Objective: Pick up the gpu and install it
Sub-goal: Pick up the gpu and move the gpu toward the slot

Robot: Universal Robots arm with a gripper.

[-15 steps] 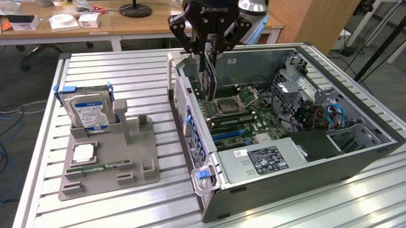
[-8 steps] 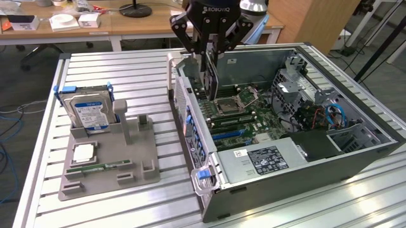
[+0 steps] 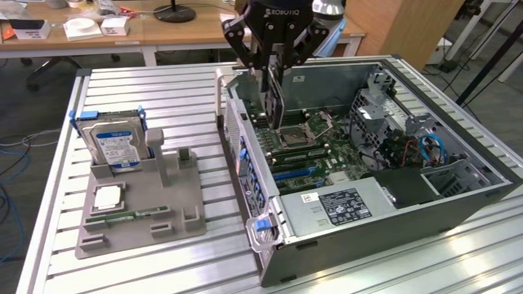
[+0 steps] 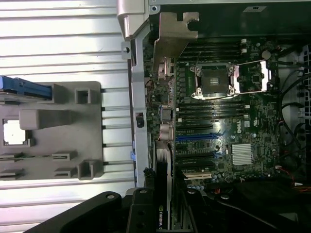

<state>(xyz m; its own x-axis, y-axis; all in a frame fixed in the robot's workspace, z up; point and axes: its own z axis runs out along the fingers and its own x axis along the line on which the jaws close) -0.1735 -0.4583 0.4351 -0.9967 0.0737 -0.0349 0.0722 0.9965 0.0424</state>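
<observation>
My gripper (image 3: 274, 61) hangs over the open computer case (image 3: 457, 202) and is shut on the gpu (image 3: 275, 98). The card hangs edge-down, above the motherboard (image 3: 307, 156) and close to the case's wall on the exterior view's left. In the wrist view the gpu (image 4: 164, 160) appears edge-on, running from my gripper (image 4: 160, 216) out to its silver end bracket (image 4: 173, 36). It lies alongside the case's rear wall. Its lower edge touches no slot.
A grey holder tray (image 3: 135, 226) on the slatted metal table (image 3: 163, 92) carries a hard drive (image 3: 114, 142), a processor chip (image 3: 107, 198) and a memory stick (image 3: 127, 215). Drive cages and cables (image 3: 408, 144) crowd the case's far side. A wooden desk (image 3: 122, 30) stands behind.
</observation>
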